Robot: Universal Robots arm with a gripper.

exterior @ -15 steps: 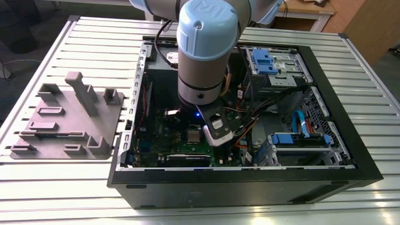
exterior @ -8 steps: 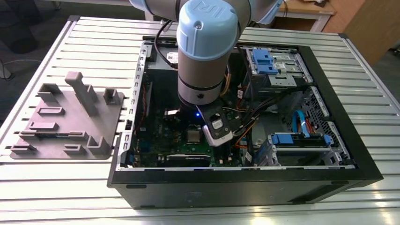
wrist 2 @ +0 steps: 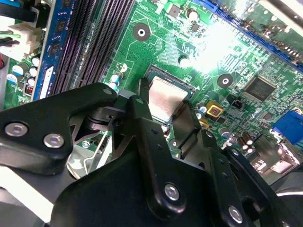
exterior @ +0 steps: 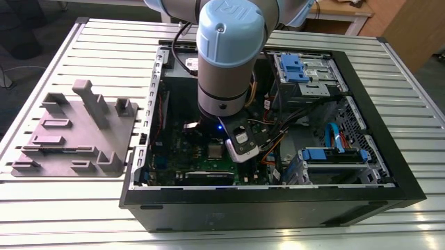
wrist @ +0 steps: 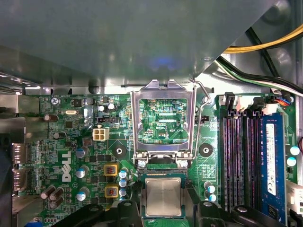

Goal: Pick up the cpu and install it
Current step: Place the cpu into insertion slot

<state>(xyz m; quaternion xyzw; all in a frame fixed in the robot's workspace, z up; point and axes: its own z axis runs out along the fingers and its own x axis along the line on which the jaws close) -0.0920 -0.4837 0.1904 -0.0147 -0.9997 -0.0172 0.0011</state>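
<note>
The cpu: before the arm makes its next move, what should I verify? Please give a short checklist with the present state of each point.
1. The load frame is swung up off the socket: ok.
2. The cpu lies within the socket's outline, edges square to it: ok.
3. The cpu is seated flat: cannot tell.
4. Hold of the gripper on the cpu: cannot tell.
5. The yellow cable stays away from the socket: ok.
</note>
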